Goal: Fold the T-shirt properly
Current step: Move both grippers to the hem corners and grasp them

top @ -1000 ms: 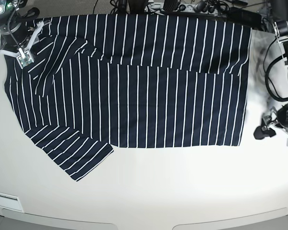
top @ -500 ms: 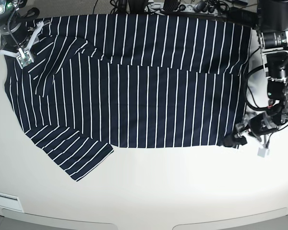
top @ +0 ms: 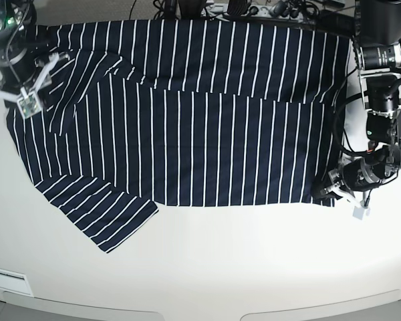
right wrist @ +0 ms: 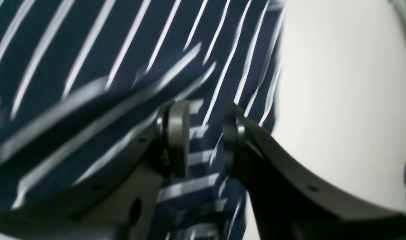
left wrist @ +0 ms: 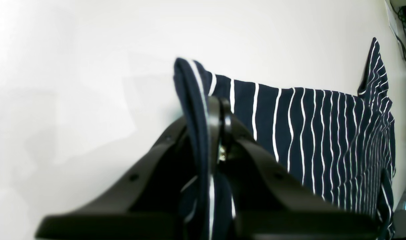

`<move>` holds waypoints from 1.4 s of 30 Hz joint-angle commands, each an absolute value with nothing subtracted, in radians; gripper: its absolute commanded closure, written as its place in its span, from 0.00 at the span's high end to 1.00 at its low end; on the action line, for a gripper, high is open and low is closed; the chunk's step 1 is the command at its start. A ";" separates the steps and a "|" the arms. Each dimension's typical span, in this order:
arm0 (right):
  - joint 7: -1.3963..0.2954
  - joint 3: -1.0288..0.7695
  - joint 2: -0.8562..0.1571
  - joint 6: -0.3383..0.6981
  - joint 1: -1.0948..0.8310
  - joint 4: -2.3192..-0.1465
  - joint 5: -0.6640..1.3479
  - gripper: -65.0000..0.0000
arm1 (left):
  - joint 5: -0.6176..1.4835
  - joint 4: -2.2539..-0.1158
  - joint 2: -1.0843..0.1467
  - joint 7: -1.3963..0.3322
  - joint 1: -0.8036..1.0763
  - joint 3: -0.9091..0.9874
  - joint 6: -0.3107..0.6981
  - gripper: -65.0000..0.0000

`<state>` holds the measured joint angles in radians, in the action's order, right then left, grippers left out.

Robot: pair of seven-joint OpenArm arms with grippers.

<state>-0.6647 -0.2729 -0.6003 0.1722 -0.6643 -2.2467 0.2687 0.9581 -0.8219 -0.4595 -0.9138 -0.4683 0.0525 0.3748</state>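
Where it stood apart before, the left claw (left wrist: pixel 212 133) now pinches the T-shirt (top: pixel 207 127).

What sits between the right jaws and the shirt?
Nothing visible. The right gripper hangs over the T-shirt near its edge, jaws apart, with striped cloth showing in the gap. The left gripper is already shut on the hem corner.

The T-shirt (top: pixel 187 127) lies spread on the tabletop (top: pixel 254 267), filling the 12 o'clock half. One sleeve sticks out at 8 o'clock. The left gripper (top: pixel 324 190) sits at the shirt's 4 o'clock corner, the right gripper (top: pixel 27 100) over its 10 o'clock edge
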 commanded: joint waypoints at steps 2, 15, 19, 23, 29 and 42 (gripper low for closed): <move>-0.604 -0.282 -0.615 0.146 -0.588 -2.243 0.278 0.31 | 0.865 -0.817 -0.471 -0.955 -0.466 0.047 0.339 0.00; -0.656 -0.282 -0.610 0.351 0.127 -1.430 0.647 0.51 | 0.865 -0.817 -0.471 -0.951 -0.466 0.047 0.340 0.00; -0.678 -0.282 -0.611 0.432 0.305 -1.035 0.711 0.51 | 0.864 -0.817 -0.471 -0.951 -0.466 0.047 0.341 0.00; -0.674 -0.282 -0.611 0.528 0.438 -0.694 0.772 0.51 | 0.864 -0.817 -0.471 -0.951 -0.466 0.047 0.344 0.00; -0.713 -0.282 -0.598 0.623 0.487 -0.531 0.878 0.51 | 0.864 -0.817 -0.471 -0.951 -0.466 0.047 0.345 0.00; -0.844 -0.281 -0.582 0.698 0.488 -0.591 0.883 0.32 | 0.866 -0.817 -0.470 -0.950 -0.466 0.047 0.347 0.00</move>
